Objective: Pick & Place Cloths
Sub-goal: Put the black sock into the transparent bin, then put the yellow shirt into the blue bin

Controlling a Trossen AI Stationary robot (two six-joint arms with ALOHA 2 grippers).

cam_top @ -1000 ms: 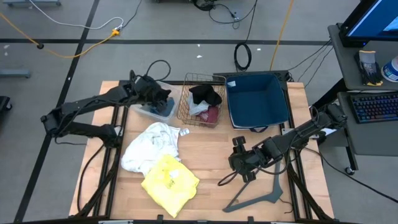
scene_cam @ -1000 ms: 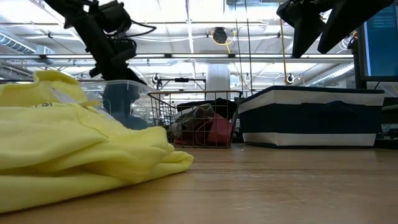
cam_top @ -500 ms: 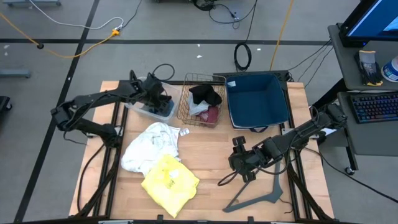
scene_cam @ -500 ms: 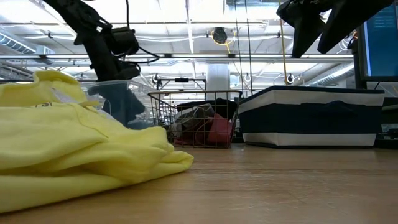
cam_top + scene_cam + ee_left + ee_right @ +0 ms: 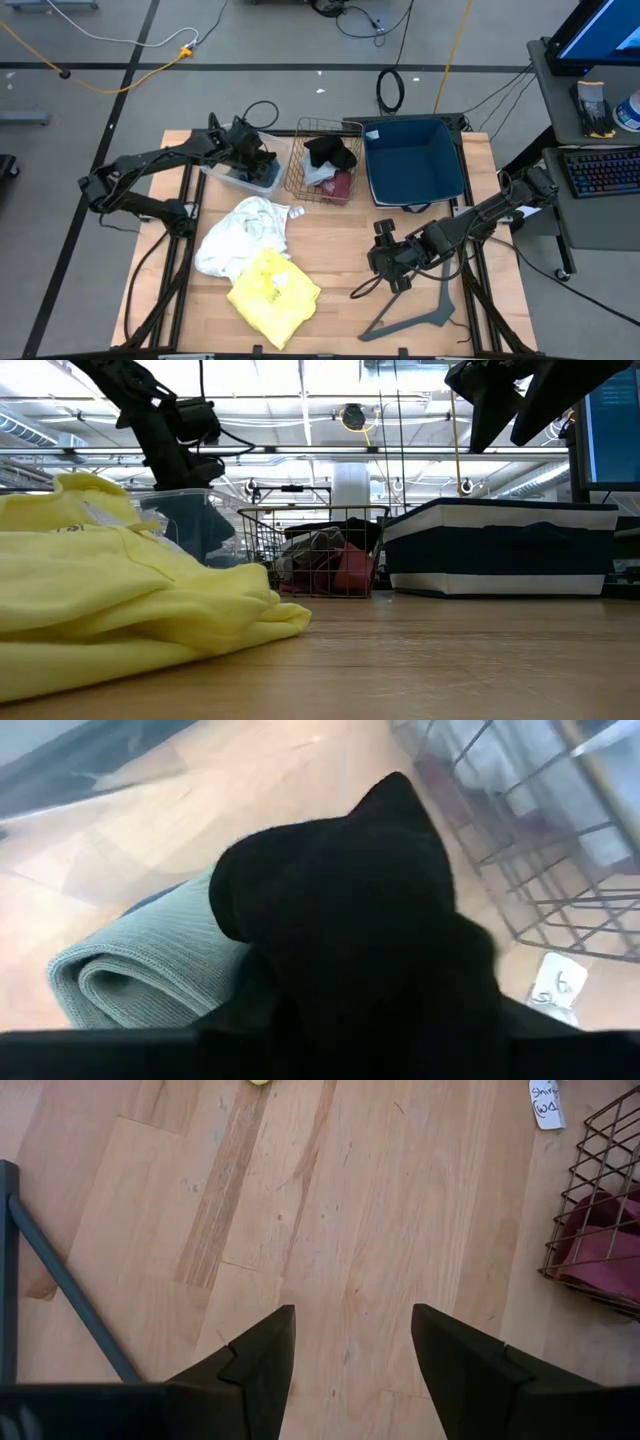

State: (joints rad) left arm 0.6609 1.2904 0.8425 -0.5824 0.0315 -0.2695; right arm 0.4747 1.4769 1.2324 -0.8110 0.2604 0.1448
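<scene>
My left gripper [image 5: 256, 157] hovers over a clear plastic bin [image 5: 243, 178] at the table's far left. In its wrist view a black cloth [image 5: 350, 920] fills the foreground and lies on a rolled grey-green cloth [image 5: 140, 965]; the black cloth hides the gripper. A white cloth [image 5: 240, 232] and a yellow cloth [image 5: 272, 290] lie on the table nearer the front. My right gripper [image 5: 350, 1345] stands open above bare wood at the right [image 5: 385, 258], holding nothing.
A wire basket [image 5: 325, 160] with black and maroon cloths stands right of the clear bin. Right of the basket is a dark blue bin [image 5: 415, 160]. A grey hanger [image 5: 420, 315] lies near the front right. A paper tag [image 5: 545, 1102] lies by the basket.
My left gripper has sunk toward the clear bin, rolling a little. In the low view the dark mass inside the bin has grown wider.
</scene>
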